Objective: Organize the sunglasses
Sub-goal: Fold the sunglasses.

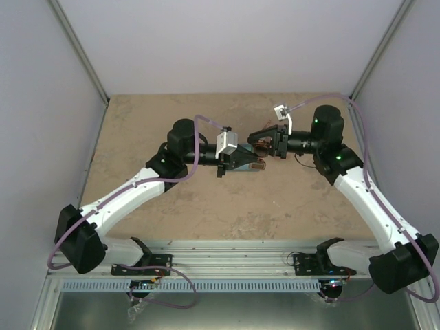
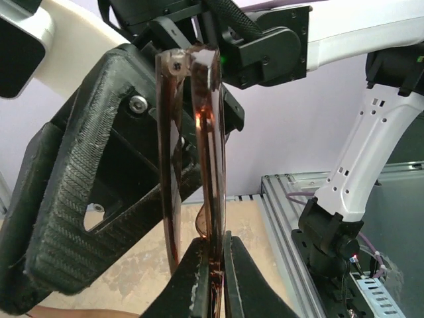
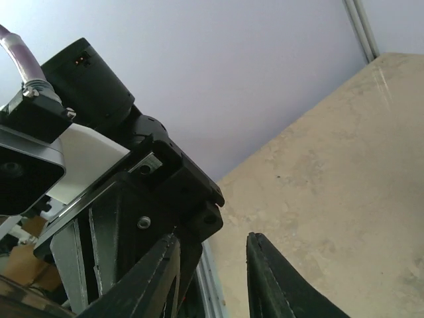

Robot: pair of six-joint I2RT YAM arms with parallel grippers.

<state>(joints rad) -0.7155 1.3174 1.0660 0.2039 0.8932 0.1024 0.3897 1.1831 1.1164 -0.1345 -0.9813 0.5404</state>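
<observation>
The amber-brown translucent sunglasses (image 2: pixel 211 132) are folded and stand upright, pinched at their lower end between the fingers of my left gripper (image 2: pixel 213 265). In the top view the left gripper (image 1: pixel 253 162) holds them (image 1: pixel 261 152) above the middle of the table. My right gripper (image 1: pixel 260 142) faces it from the right, very close. Its ribbed black finger (image 2: pixel 73 199) stands just left of the glasses. In the right wrist view the right gripper (image 3: pixel 209 278) is open with nothing between its fingers. The black wire-frame sunglasses are out of view.
A light blue object (image 1: pixel 242 170) lies on the beige table (image 1: pixel 172 213) under the two grippers, mostly hidden. Grey walls close the table's back and sides. A metal rail (image 1: pixel 227 249) runs along the near edge.
</observation>
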